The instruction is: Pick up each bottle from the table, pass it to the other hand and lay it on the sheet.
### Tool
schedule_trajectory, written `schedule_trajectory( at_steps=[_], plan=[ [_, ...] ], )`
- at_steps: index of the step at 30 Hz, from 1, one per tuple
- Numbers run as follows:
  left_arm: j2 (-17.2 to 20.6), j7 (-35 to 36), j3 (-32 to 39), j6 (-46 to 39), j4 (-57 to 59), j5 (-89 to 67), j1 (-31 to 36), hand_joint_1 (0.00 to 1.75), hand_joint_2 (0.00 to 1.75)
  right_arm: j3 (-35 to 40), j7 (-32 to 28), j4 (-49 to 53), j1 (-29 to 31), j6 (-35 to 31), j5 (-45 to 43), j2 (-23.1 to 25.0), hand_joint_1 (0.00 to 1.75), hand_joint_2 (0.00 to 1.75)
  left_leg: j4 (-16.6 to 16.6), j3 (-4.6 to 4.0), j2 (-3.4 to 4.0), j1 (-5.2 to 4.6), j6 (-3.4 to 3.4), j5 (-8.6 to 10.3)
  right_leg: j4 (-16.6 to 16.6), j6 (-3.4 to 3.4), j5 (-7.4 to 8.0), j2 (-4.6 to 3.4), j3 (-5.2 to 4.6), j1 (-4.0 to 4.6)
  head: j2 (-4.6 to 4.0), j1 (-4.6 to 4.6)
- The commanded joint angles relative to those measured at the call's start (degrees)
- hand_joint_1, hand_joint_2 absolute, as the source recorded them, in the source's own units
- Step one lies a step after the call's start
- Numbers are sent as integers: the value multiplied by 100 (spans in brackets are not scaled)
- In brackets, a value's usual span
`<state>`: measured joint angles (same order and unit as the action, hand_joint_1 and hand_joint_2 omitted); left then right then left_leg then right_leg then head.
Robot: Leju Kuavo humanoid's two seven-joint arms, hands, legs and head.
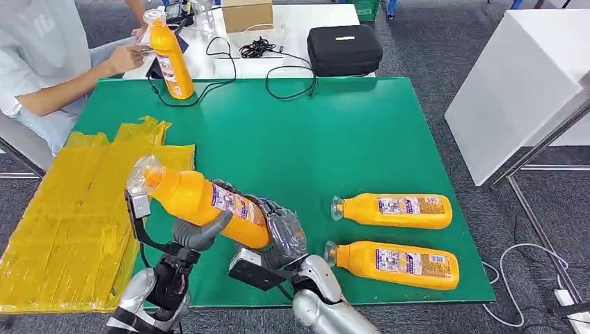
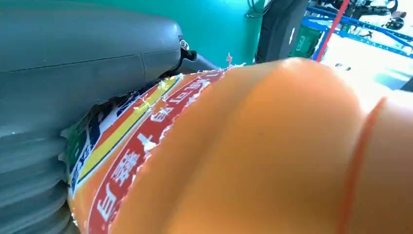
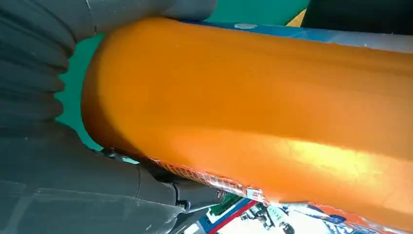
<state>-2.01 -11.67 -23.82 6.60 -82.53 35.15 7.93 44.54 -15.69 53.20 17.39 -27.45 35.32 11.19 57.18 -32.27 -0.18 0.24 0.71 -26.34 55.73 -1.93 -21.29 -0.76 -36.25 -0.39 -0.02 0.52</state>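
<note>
Robot hand on the right (image 1: pixel 282 233) grips an orange bottle (image 1: pixel 202 202) mid-handover; left robot hand (image 1: pixel 198 233) clasps higher up; next, the right likely releases.

The held orange bottle (image 2: pixel 272 146) carries a red-banded label (image 2: pixel 127 165) with white Chinese characters, too distorted to read.

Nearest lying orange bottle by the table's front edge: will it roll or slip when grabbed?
The nearest orange bottle lies on its side on the green table, so a nudge probably rolls it. It looks full, likely heavy. Its glossy plastic may slip; the label band probably grips better.
</note>
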Motion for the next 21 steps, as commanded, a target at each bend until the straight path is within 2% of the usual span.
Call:
schedule_trajectory(
  at_steps=[1, 9, 10, 11, 13, 14, 16, 17, 18, 19, 21],
  plan=[
    [-193, -18, 84, -26, 46, 27, 438, 175, 175, 384, -26, -253, -150, 92, 78, -136, 175, 175, -1, 10, -20, 4, -2, -2, -3, 2, -8, 25, 18, 5, 0, 0],
    [-211, -73, 88, -159, 53, -86, 437, 175, 175, 193, -49, -52, -242, -85, 30, -158, 175, 175, -1, 14, -27, 5, -1, -4, -4, 2, -12, 33, 25, 6, 0, 0],
    [-215, -131, 101, -268, 25, -189, 435, 175, 175, 61, -153, 154, -330, -142, -133, -172, 141, 175, -1, 7, -22, 4, -1, -1, -3, 1, -7, 26, 16, 4, 0, 0],
    [-204, -160, 112, -324, 0, -241, 433, 175, 175, -88, -257, 379, -418, -77, -411, -185, 0, 175, 1, 19, -32, 7, -2, -7, -2, 3, -16, 39, 31, 8, 0, 0],
    [-117, -345, 142, -622, -40, -636, 450, 175, 175, -347, -401, 1011, -606, -70, -805, -299, 0, 175, 0, 4, -24, 3, -1, 0, -2, 2, -8, 28, 13, 4, 0, 0],
    [-85, -563, 217, -1056, -65, -1149, 467, 175, 175, -561, -356, 1597, -825, -114, -876, -404, 0, 0, 4, 13, -35, 6, -3, -6, 1, 3, -17, 42, 26, 7, 0, 0],
    [-29, -930, 314, -2077, -73, -2349, 575, 175, 175, -950, -323, 2581, -1160, -209, -1105, -640, 0, 0, 3, -3, -25, 2, -1, -1, 2, 2, -8, 29, 8, 3, 0, 0],
    [52, -998, 368, -2859, 29, -3351, 694, 175, 175, -1224, -301, 3121, -1356, -255, -1068, -783, 0, 0, 8, 5, -36, 4, -2, -7, 7, 3, -18, 43, 20, 5, 0, 2],
    [87, -975, 446, -3082, 93, -3753, 754, 175, 175, -1416, -285, 3459, -1475, -193, -1085, -884, 0, 175, 8, -8, -44, 2, -1, -2, 7, 2, -15, 49, 10, 3, 0, 0],
    [163, -826, 478, -3329, 247, -4329, 845, 175, 175, -1586, -265, 3719, -1589, -100, -1094, -960, 0, 175, 5, -8, -33, 2, 0, 0, 2, 1, -9, 37, 7, 3, 0, -2],
    [200, -681, 759, -3203, 395, -4757, 895, 175, 175, -1969, -297, 4088, -1781, 135, -1070, -977, 0, 175, 0, 0, -28, -3, -1, 0, 2, 1, -9, 32, 12, -2, 0, 2]
  ],
)
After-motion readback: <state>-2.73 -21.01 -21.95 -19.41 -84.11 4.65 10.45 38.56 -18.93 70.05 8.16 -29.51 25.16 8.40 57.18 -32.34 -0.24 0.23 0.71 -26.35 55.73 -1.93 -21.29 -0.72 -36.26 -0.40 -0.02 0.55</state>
